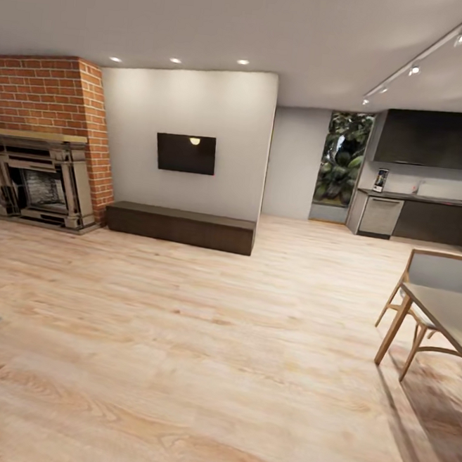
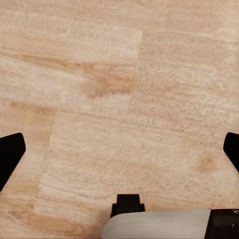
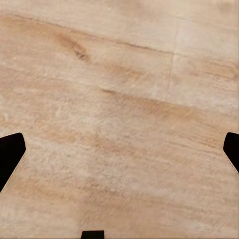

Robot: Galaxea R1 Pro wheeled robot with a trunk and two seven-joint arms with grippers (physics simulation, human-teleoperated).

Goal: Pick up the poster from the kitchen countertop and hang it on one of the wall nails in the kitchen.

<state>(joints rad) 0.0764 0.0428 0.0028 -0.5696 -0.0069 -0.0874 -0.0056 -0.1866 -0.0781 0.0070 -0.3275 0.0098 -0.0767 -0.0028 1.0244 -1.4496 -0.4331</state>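
Observation:
Far off at the right of the head view, the kitchen countertop (image 1: 432, 199) runs as a dark grey slab over dark cabinets. On its left end stands a small upright rectangle with a light border, which looks like the poster (image 1: 381, 180); it is too small for detail. The wall nails are too small to make out from here. My left gripper (image 2: 119, 154) is open over bare wooden floor, its black fingertips (image 2: 11, 157) wide apart. Likewise, my right gripper (image 3: 119, 154) is open above the floor, nothing between its fingertips (image 3: 11, 155).
A brick fireplace (image 1: 42, 170) stands at the left. A low dark bench (image 1: 182, 226) sits under a wall-mounted TV (image 1: 185, 153). A dining table (image 1: 446, 312) and chair (image 1: 435, 279) stand at the right. Wide wooden floor (image 1: 200, 327) leads towards the kitchen.

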